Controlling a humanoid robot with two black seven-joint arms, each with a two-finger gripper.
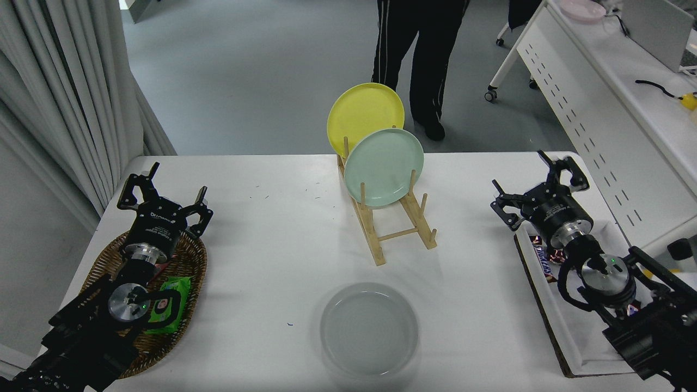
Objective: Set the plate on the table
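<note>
The light grey plate (368, 329) lies flat on the white table (283, 239) near its front edge, in the middle. My right gripper (539, 182) is open and empty at the table's right side, above the far end of the tray, far from the plate. My left gripper (163, 190) is open and parked at the lower left over a wicker basket. Nothing touches the plate.
A wooden rack (395, 228) at the table's far middle holds a mint green plate (384, 166) and a yellow plate (362, 114) upright. A wicker basket (185, 267) with a green packet stands left. A white tray (566, 321) with candy bars lies right. A person (419, 60) stands beyond the table. A white desk (599, 81) is at the right.
</note>
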